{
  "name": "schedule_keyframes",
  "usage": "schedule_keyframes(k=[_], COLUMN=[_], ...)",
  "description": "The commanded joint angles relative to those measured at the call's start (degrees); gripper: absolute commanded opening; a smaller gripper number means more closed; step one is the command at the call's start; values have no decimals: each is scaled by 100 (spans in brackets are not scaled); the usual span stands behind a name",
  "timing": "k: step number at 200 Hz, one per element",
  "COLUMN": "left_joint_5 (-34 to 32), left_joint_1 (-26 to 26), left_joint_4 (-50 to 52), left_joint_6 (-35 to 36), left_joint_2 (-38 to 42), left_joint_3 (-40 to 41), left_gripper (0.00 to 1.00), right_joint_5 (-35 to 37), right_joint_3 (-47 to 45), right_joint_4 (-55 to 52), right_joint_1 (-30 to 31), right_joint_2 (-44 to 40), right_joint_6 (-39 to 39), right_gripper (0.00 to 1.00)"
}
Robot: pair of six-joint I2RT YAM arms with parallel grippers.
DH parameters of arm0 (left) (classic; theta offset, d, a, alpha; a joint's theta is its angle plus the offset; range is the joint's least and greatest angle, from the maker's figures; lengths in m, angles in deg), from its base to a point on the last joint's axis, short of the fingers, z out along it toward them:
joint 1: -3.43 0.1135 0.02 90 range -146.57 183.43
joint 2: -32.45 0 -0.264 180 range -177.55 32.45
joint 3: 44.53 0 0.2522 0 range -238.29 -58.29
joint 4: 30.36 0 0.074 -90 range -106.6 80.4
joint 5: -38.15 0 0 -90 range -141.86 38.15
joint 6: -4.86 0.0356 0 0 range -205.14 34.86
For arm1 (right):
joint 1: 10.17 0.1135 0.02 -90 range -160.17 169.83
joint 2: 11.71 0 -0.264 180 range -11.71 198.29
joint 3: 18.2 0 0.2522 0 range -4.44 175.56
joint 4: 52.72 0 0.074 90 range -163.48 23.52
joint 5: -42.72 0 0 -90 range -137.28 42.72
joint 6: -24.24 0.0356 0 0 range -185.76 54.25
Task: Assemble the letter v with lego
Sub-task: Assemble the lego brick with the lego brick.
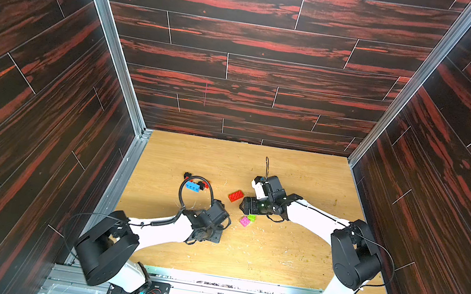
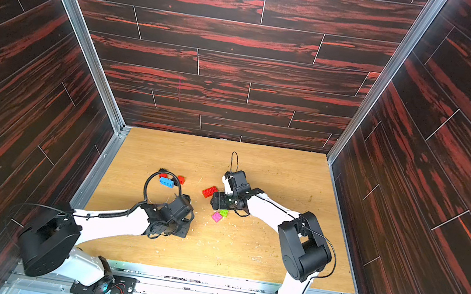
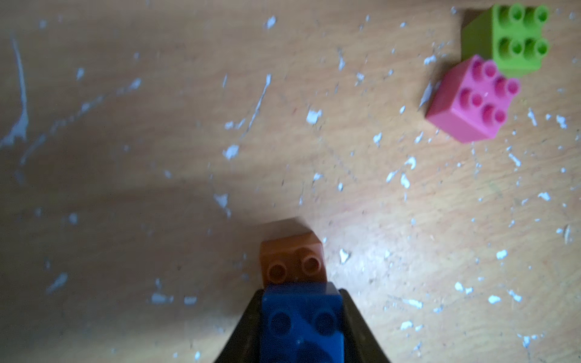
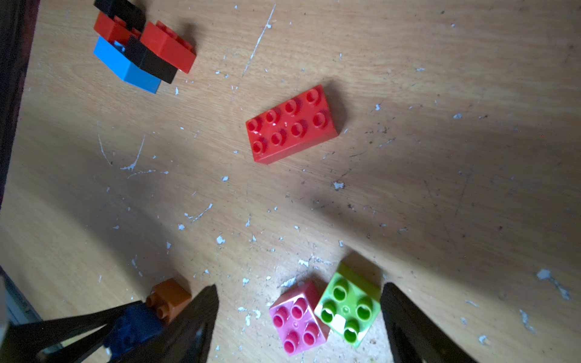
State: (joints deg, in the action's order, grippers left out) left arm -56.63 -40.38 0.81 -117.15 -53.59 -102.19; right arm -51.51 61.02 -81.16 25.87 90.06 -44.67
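Dark red-streaked panels wall in a pale tabletop (image 1: 299,260) flecked with white scraps. Near its middle a pink brick (image 4: 297,317) and a green brick (image 4: 347,306) sit touching, studs up, below and between the spread fingers of the right hand (image 4: 298,289), which grasps nothing. The left hand (image 3: 301,292) is clenched on a blue brick (image 3: 300,327) with an orange brick (image 3: 292,261) stuck to it, near that pair on the side toward the left edge. So the right hand looks nearer; a straight drop would likely bracket both.
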Motion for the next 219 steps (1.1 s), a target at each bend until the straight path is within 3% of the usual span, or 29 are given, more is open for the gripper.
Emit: schedule_keyframes(k=[1, 44, 76, 98, 153, 185, 219], left_joint_5=[182, 895, 1291, 1401, 1164, 835, 935], left_joint_1=[270, 988, 1066, 1077, 1077, 1081, 1110], left_joint_4=[169, 226, 712, 978, 955, 971, 645], left_joint_6=[762, 1977, 2822, 2996, 2745, 2900, 3047], left_joint_2=[-271, -887, -1401, -1620, -921, -609, -562], left_joint_3=[-210, -1082, -2019, -2387, -2096, -1731, -1441], left_gripper=[21, 21, 22, 22, 20, 20, 20], right_joint_5=[152, 534, 607, 585, 568, 534, 453], right_joint_3=[-76, -136, -144, -174, -248, -285, -287], right_joint_4=[9, -26, -36, -8, 65, 145, 166], right_joint_1=[41, 30, 30, 32, 31, 28, 32], right_joint_2=[-119, -263, -298, -327, -361, -391, -378], right_joint_6=[137, 339, 401, 405, 392, 431, 441], right_gripper=[84, 84, 84, 84, 84, 84, 84])
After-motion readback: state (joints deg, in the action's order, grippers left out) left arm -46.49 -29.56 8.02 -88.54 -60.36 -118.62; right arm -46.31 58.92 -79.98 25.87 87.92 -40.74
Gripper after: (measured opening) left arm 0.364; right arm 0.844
